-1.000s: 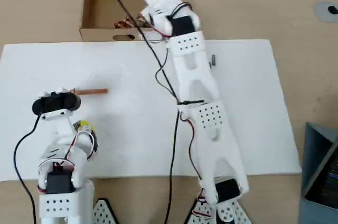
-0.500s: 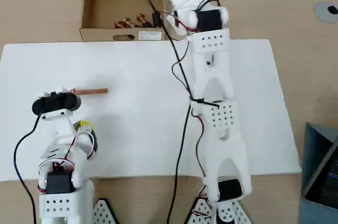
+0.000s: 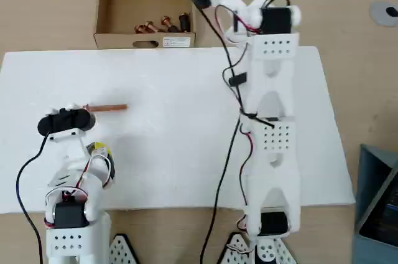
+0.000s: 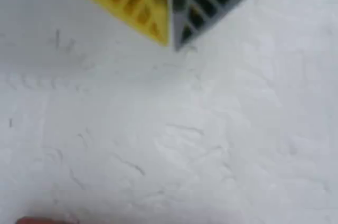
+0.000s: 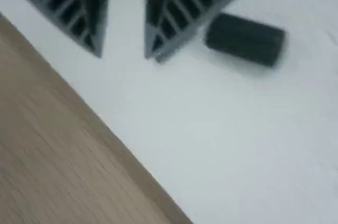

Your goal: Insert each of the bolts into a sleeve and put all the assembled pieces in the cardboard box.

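Note:
A copper bolt (image 3: 107,108) lies on the white mat (image 3: 161,152), just beside my left arm's head (image 3: 66,121). My left gripper (image 4: 171,44) hangs shut over bare mat, its yellow and grey fingertips touching with nothing between them. My right arm (image 3: 273,52) stretches to the mat's far edge, right of the cardboard box (image 3: 102,12). My right gripper (image 5: 125,55) is open and empty, hovering near the mat's edge. A black sleeve (image 5: 245,39) lies on the mat just beside one fingertip (image 5: 154,55). Several assembled copper pieces (image 3: 160,25) rest inside the box.
Bare wooden table (image 5: 47,145) borders the mat close to my right gripper. A dark grey bin (image 3: 376,202) stands at the table's right edge. Black cables (image 3: 217,170) trail along the right arm across the mat.
My right arm has swung rightward, from over the cardboard box to the mat's far edge, which uncovered the pieces in the box. The left arm and the copper bolt have stayed put.

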Available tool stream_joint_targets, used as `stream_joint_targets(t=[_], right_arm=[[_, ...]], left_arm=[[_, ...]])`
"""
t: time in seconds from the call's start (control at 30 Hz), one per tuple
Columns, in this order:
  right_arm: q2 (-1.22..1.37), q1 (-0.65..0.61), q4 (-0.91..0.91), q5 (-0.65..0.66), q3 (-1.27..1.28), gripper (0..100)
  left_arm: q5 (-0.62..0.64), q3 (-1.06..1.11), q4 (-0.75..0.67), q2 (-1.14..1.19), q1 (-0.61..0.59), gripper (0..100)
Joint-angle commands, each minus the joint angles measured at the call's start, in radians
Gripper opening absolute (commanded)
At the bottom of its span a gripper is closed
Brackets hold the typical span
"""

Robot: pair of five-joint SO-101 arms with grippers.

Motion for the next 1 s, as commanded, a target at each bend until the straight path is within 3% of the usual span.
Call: stream_joint_targets(t=[0.0, 0.4, 0.63, 0.97], right_arm=[[-0.085, 0.039, 0.021, 0.087, 0.045, 5.8], [-0.369, 0.053, 0.014, 0.262, 0.659, 10.2], [-0.374, 0.054, 0.006, 0.393, 0.751, 13.8], [-0.374, 0.041, -0.170, 0.517, 0.943, 15.2]], left_arm=[[0.000, -0.006, -0.006, -0.007, -0.006, 0], [0.002, -0.006, -0.006, -0.007, -0.006, 0], [0.002, -0.006, -0.006, -0.007, -0.006, 0], [0.002, -0.006, -0.006, -0.007, -0.008, 0]])
